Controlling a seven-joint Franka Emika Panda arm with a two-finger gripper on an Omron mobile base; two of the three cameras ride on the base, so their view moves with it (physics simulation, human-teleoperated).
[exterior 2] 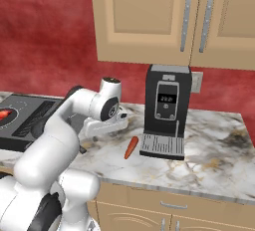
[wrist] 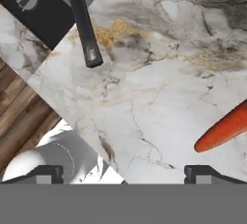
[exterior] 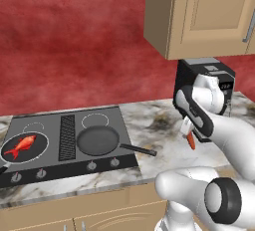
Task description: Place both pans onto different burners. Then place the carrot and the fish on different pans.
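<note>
Gripper [wrist: 123, 172]: fingers spread wide, holding nothing, over marble counter [wrist: 144, 88]; carrot [exterior 2: 131, 147] lying just beside coffee machine [exterior 2: 167, 110]; fish [exterior: 21, 145] in far pan [exterior: 25, 148] beyond it.

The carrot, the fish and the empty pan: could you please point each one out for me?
carrot [exterior 2: 131, 147], right base view, middle of its body.
fish [exterior: 22, 145], left base view, middle of its body.
empty pan [exterior: 97, 141], left base view, centre of its bare bottom.

Black coffee machine [exterior 2: 167, 110] stands upright on marble table [exterior 2: 214, 150] against red wall [exterior: 74, 41]. Tan wall cabinets [exterior 2: 164, 18] mounted overhead. Wood floor [wrist: 19, 107] below.
</note>
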